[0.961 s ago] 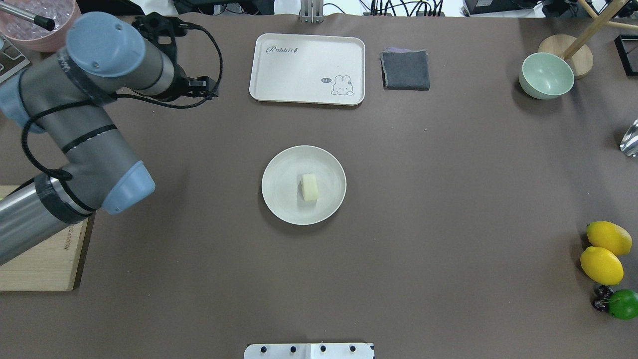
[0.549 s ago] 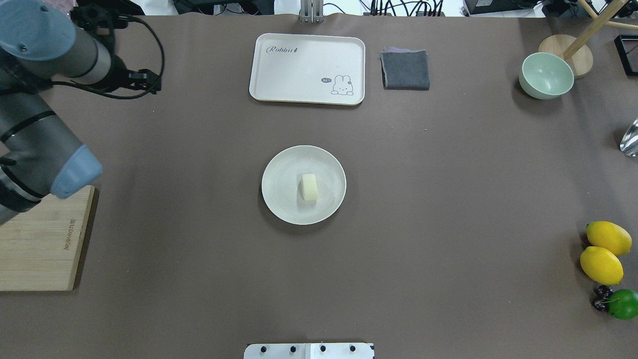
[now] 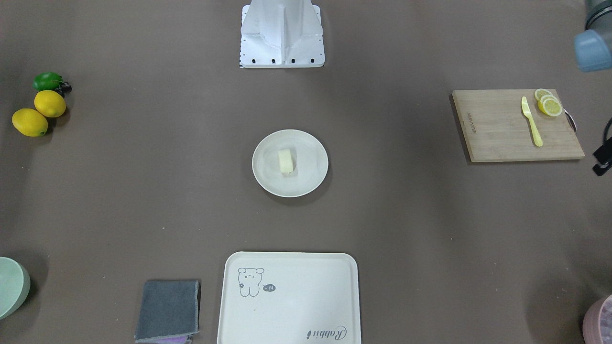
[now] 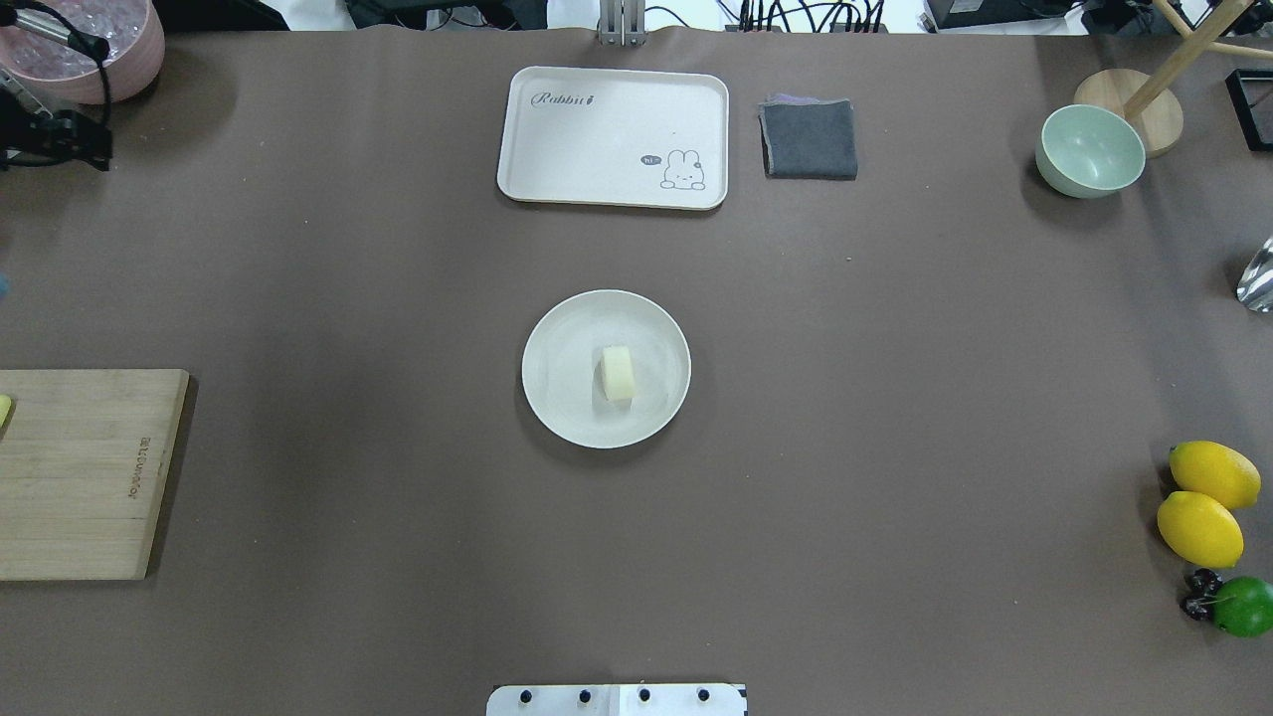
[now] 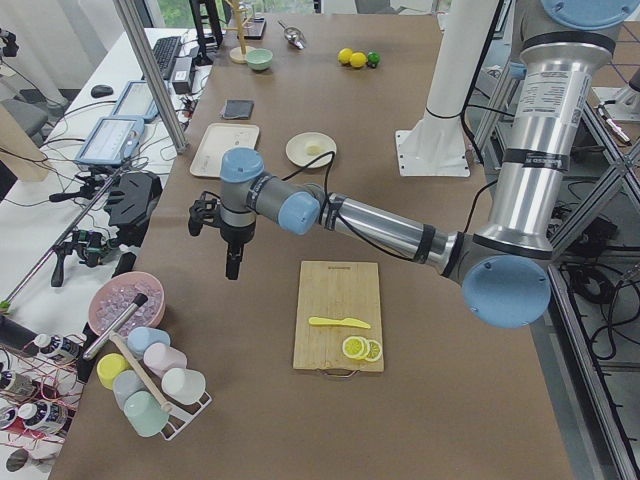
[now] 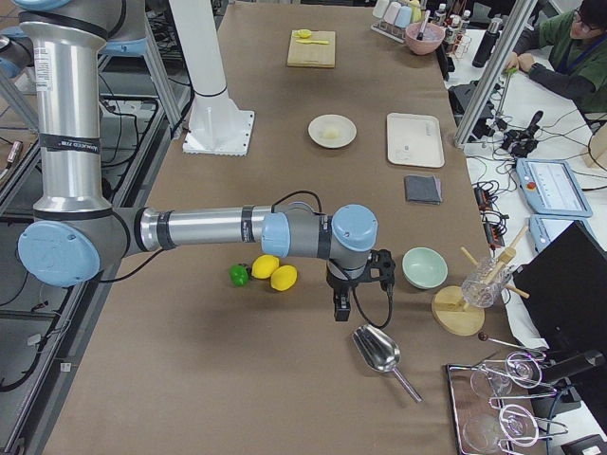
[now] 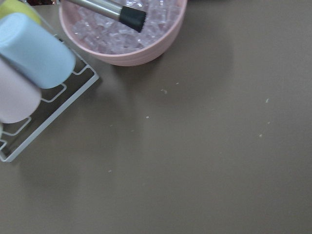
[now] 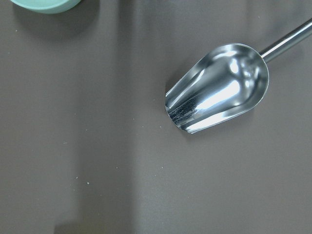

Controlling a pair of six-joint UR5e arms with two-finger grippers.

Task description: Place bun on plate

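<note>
The bun [image 4: 618, 373], a small pale cream block, lies on the round cream-white plate [image 4: 557, 338] at the table's middle, and it is seen again as the bun [image 3: 285, 161] on the plate [image 3: 311, 179]. No gripper is near it. My left gripper [image 5: 232, 268] hangs fingers-down far off at the table's left end, beside the pink bowl; I cannot tell if it is open or shut. My right gripper [image 6: 340, 311] hangs above the table's right end, near the scoop; its state I cannot tell either. Neither wrist view shows any fingers.
A rabbit tray [image 4: 614, 137], a grey cloth [image 4: 809, 139] and a green bowl [image 4: 1090, 151] sit at the far side. Lemons [image 4: 1200, 502] and a lime [image 4: 1243, 607] lie right. A cutting board [image 3: 507, 126] carries lemon slices [image 3: 549, 105] and a knife [image 3: 531, 122]. Also present: an ice bowl [image 7: 126, 29] and a scoop [image 8: 219, 87].
My left arm has swung away to the left and almost out of the overhead view, uncovering the cutting board. The bun and plate have not moved.
</note>
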